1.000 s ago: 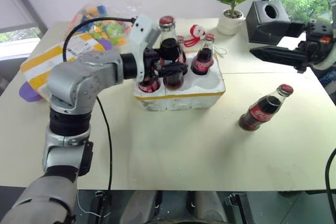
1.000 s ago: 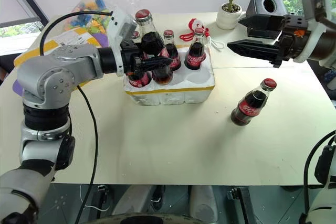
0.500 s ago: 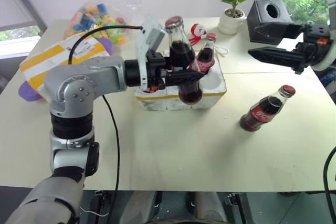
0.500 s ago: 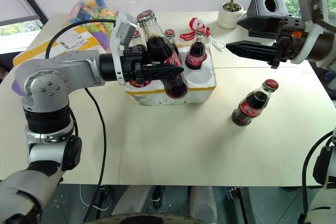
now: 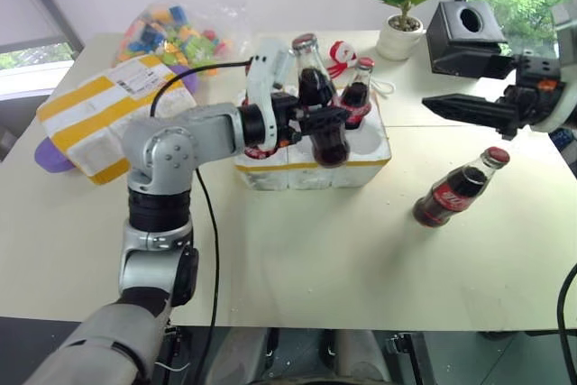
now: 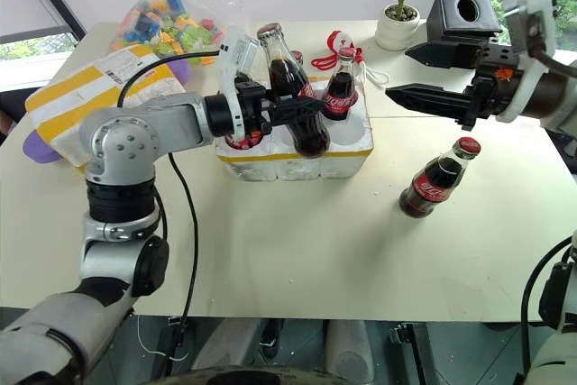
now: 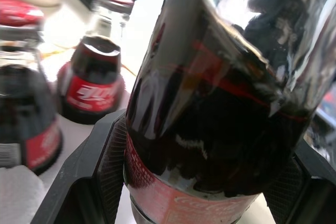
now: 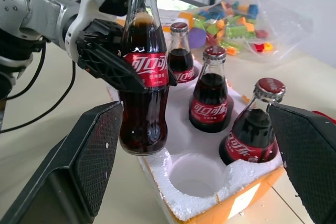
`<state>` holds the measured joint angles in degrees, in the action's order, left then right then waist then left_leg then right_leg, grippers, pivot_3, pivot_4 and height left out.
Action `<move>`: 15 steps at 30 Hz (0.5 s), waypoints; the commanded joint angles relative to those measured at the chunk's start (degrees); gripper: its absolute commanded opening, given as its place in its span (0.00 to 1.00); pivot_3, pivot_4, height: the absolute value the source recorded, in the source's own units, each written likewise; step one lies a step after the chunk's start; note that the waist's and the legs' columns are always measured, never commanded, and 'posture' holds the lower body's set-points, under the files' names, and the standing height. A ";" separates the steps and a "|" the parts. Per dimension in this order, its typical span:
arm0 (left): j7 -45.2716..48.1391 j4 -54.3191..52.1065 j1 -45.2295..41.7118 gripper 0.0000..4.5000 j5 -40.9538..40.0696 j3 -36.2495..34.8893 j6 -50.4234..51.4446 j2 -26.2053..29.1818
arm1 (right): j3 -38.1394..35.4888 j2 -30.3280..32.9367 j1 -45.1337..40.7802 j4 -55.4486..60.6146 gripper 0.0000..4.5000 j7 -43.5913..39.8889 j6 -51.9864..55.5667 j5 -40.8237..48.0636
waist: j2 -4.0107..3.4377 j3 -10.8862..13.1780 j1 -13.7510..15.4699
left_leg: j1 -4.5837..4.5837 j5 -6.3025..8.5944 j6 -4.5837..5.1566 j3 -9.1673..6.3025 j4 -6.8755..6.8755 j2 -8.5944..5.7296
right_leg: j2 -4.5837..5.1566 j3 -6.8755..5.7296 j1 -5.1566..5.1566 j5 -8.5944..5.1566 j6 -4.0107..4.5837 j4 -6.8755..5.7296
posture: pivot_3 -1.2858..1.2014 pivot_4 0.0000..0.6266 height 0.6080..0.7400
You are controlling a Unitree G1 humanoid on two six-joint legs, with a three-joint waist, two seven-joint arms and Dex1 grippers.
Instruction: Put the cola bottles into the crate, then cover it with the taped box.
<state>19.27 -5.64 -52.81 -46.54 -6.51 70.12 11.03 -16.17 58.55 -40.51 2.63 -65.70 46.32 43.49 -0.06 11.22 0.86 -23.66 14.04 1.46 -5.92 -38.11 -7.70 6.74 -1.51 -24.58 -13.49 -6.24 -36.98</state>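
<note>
The left pincer (image 5: 317, 123) is pinching a small glass bottle of dark cola with a red label and red cap (image 5: 317, 101) around its body, holding it upright just above the front row of the white styrofoam crate with round wells (image 5: 361, 164). To do this well, it should be centring the bottle's base over the empty well (image 8: 193, 174) before lowering, keeping clear of the seated bottles. The right pincer (image 6: 410, 74) is hanging spread over the surface (image 5: 297, 250), above the last bottle (image 5: 455, 188). The yellow-taped white box (image 5: 99, 110) is lying at the left.
</note>
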 commanded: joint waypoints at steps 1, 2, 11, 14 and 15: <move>-2.09 -0.57 -2.18 0.62 1.20 -2.75 -3.98 -0.05 | -2.14 0.85 -0.01 1.64 1.00 0.42 -0.11 1.02 | 0.00 0.00 -0.03 | 0.00 -0.02 -0.04 0.00 0.00 0.00 | 0.00 0.00 -0.01 0.00 0.00 0.00 | 0.52 0.24 0.94; -2.76 -0.29 -2.20 0.62 1.67 -2.84 -4.37 0.03 | -2.14 0.84 0.02 1.54 1.00 0.50 -0.12 1.05 | 0.00 0.00 -0.09 | 0.00 -0.14 -0.24 0.00 0.01 0.00 | 0.00 0.00 -0.01 0.00 0.00 0.00 | 0.52 0.24 0.94; -2.81 -2.16 0.58 0.62 10.05 6.40 -5.98 4.35 | -2.15 0.87 0.15 1.47 1.00 0.68 -0.39 1.33 | 0.00 0.00 -0.18 | -0.03 -0.14 -0.24 0.01 0.04 0.01 | -0.02 0.01 -0.04 0.00 0.00 0.01 | 0.52 0.24 0.94; -0.66 -3.46 1.14 0.62 10.87 8.71 -6.41 5.62 | -2.09 1.08 0.12 1.40 1.00 0.41 -0.62 1.29 | 0.00 0.00 -0.31 | -0.03 -0.14 -0.24 0.01 0.05 0.02 | -0.03 0.01 -0.06 0.00 0.00 0.01 | 0.52 0.24 0.94; 0.43 -4.48 1.41 0.62 12.08 10.43 -7.38 6.80 | -2.06 1.18 0.00 1.30 1.00 0.30 -0.61 1.29 | 0.00 0.00 -0.36 | -0.03 -0.14 -0.24 0.01 0.07 0.03 | -0.04 0.01 -0.07 0.00 0.00 0.01 | 0.52 0.24 0.94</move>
<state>18.05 -6.46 -51.28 -36.15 3.43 65.23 15.43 -16.22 58.56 -39.78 2.67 -65.12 46.31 43.96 -0.06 11.22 0.50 -23.69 13.90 1.22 -5.91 -38.02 -7.67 6.70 -1.49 -24.66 -13.50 -6.24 -36.97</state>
